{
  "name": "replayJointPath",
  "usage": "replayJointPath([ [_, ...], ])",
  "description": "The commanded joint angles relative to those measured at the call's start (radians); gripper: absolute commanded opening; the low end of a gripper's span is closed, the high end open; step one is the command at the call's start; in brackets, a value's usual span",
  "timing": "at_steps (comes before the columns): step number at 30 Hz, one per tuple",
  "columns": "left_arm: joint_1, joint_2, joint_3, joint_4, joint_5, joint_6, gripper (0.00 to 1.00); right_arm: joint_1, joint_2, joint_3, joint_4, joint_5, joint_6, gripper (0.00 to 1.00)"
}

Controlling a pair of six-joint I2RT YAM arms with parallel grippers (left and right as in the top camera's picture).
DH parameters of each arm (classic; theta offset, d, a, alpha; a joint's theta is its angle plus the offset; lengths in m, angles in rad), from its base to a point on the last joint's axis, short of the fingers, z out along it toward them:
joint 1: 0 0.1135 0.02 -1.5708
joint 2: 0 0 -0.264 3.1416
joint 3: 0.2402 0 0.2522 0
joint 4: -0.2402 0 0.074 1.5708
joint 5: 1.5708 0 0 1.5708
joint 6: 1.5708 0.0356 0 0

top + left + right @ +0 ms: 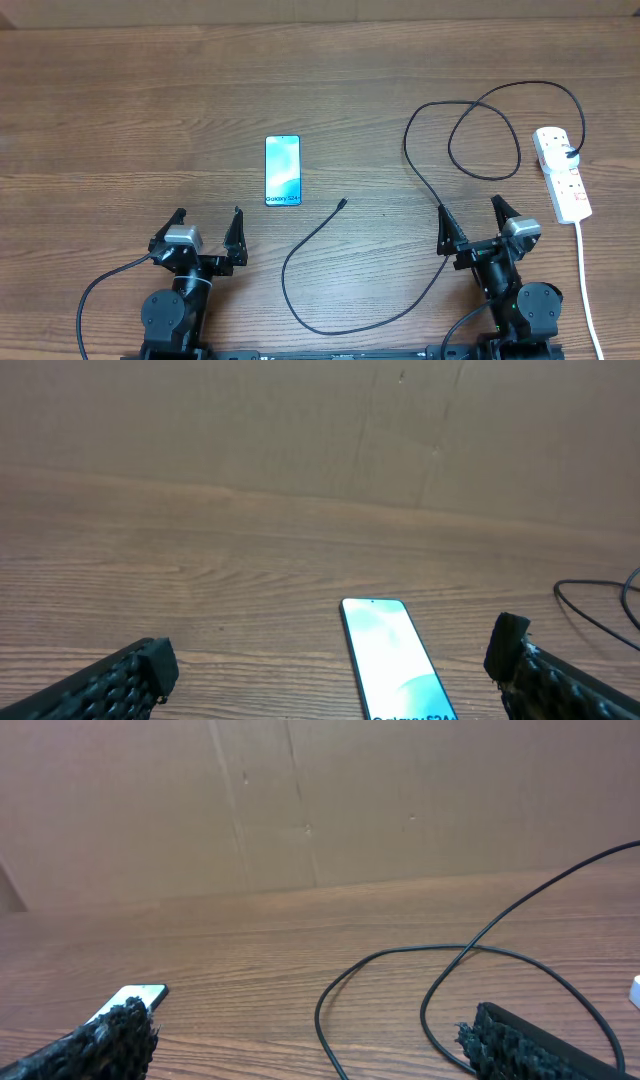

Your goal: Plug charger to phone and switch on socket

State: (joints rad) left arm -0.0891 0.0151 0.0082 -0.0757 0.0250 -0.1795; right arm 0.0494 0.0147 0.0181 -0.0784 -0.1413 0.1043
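The phone (283,171) lies flat on the table left of centre, screen lit blue-white. It also shows in the left wrist view (392,658) and at the left edge of the right wrist view (135,995). The charger cable (420,180) loops from the socket (562,173) at the far right across the table; its connector tip (343,204) lies free, right of the phone. My left gripper (207,228) is open and empty, in front of the phone. My right gripper (470,222) is open and empty, over the cable (400,952).
A white cord (585,280) runs from the socket toward the front right edge. A brown cardboard wall (300,420) stands behind the table.
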Motion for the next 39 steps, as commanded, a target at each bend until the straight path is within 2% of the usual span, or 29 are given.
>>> replayJointPath([
  [1, 0.005, -0.010, -0.003, 0.003, -0.046, 0.029, 1.00, 0.002, -0.012, -0.010, 0.005, 0.009, 0.000, 1.00],
  [13, 0.004, -0.010, -0.003, 0.010, -0.025, 0.013, 1.00, 0.002, -0.012, -0.010, 0.005, 0.009, 0.000, 1.00],
  [15, 0.004, -0.010, 0.007, 0.020, 0.003, -0.043, 1.00, 0.002, -0.012, -0.010, 0.005, 0.009, 0.000, 1.00],
  [20, 0.004, -0.003, 0.122, 0.005, 0.047, -0.080, 1.00, 0.002, -0.012, -0.010, 0.005, 0.009, 0.000, 1.00],
  [23, 0.004, 0.042, 0.271, -0.049, 0.045, -0.077, 1.00, 0.002, -0.012, -0.010, 0.005, 0.009, 0.000, 1.00],
  [27, 0.004, 0.189, 0.525, -0.148, 0.046, -0.045, 1.00, 0.002, -0.012, -0.010, 0.005, 0.009, 0.000, 1.00],
  [31, 0.004, 0.414, 0.829, -0.344, 0.055, -0.040, 1.00, 0.002, -0.012, -0.010, 0.005, 0.009, 0.000, 1.00],
  [39, 0.004, 0.926, 1.511, -0.819, 0.106, 0.106, 1.00, 0.002, -0.012, -0.010, 0.005, 0.009, 0.000, 1.00],
])
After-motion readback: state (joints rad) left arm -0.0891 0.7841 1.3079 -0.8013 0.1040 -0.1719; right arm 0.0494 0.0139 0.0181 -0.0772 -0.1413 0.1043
